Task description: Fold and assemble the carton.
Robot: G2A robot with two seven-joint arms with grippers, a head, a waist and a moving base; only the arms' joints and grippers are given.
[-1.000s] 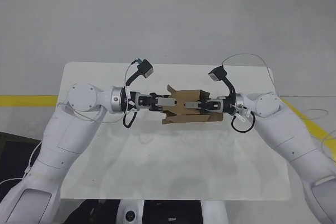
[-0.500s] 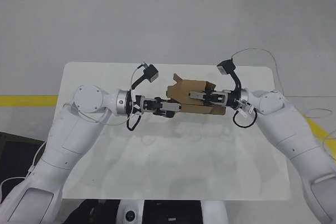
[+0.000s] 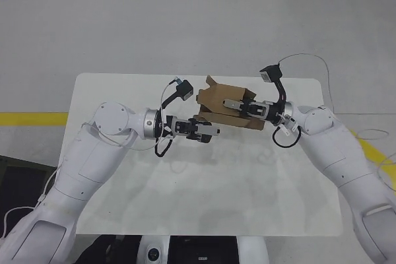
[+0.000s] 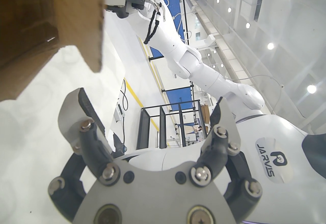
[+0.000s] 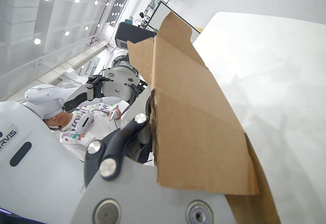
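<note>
From above, the right gripper (image 3: 230, 103) pinches the carton (image 3: 214, 99); the left wrist view shows the left gripper (image 4: 148, 99) spread wide, empty.

Brown carton (image 3: 214, 99), partly folded, flaps open, tilted

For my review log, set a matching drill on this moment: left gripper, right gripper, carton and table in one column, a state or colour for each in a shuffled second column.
Column one
1. left gripper
2. right gripper
3. carton
4. table

Column two
A. brown, held tilted
B. white, flat
C. open, nothing between its fingers
D. shut on cardboard

Pairs: 1-C, 2-D, 3-A, 4-B
</note>
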